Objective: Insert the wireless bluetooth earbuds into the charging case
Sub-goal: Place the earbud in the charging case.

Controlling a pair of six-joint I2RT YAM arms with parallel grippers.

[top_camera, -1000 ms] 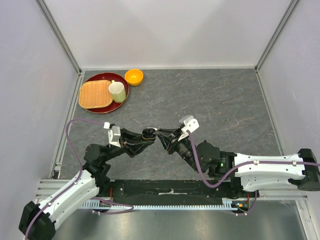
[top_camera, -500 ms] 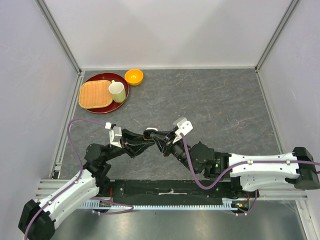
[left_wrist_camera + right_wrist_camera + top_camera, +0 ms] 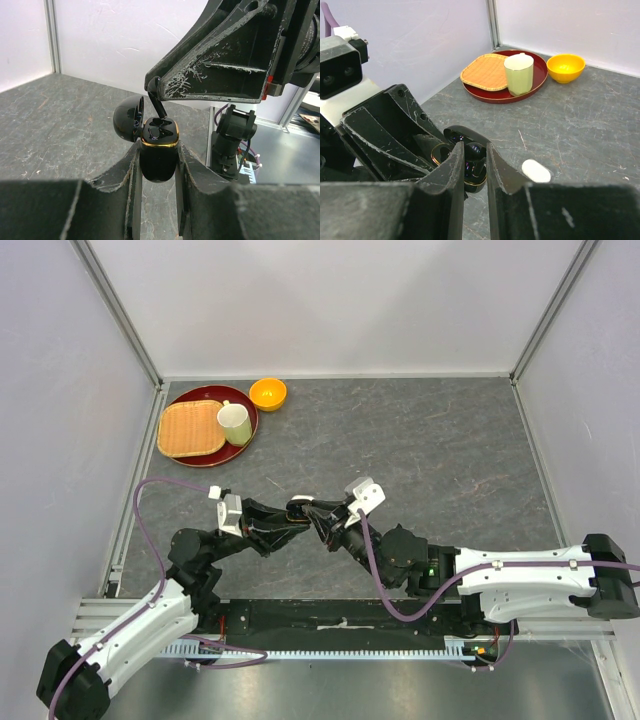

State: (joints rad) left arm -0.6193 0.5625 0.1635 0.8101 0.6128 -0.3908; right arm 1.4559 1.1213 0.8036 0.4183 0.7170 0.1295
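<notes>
The black charging case [image 3: 159, 161], gold-rimmed with its lid [image 3: 127, 119] swung open, is held off the table with my left gripper [image 3: 158, 149] shut on its body. My right gripper [image 3: 474, 146] is shut on a black earbud [image 3: 476, 159]. In the left wrist view that earbud [image 3: 156, 97] hangs stem-down from the right fingertips [image 3: 210, 80], its tip just at the case's open top. From above, both grippers meet at the case [image 3: 297, 507] near the table's front centre. The other earbuds are out of view.
A white pebble-shaped case [image 3: 536, 170] lies on the grey table just beyond the right gripper. At the back left stands a red tray [image 3: 243, 426] with a woven basket [image 3: 190, 428] and a green cup [image 3: 234, 423], and an orange bowl [image 3: 267, 393] sits beside it.
My right gripper has moved only slightly left with the earbud, staying at the open case. The left gripper has kept the case still.
</notes>
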